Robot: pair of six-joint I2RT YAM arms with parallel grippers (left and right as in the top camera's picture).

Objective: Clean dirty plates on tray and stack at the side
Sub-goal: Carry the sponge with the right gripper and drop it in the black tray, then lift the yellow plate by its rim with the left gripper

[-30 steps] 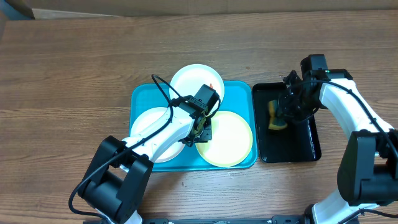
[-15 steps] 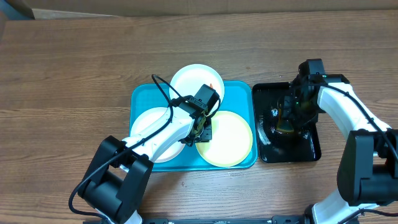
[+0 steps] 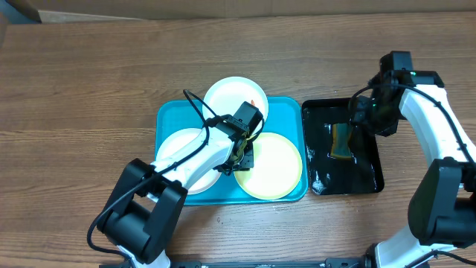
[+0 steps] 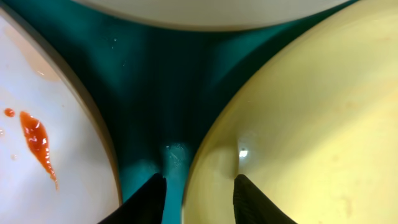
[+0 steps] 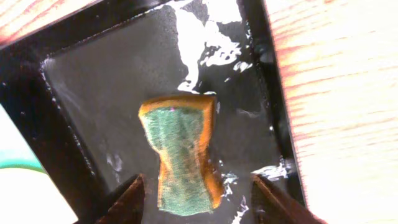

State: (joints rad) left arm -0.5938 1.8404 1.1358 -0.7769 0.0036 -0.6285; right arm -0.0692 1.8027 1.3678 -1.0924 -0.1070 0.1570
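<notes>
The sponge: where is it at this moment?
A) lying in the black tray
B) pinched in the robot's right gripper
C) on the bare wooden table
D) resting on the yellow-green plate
A: the sponge lies flat on the wet floor of the black tray, and the right gripper hangs open over it without holding it.
</notes>
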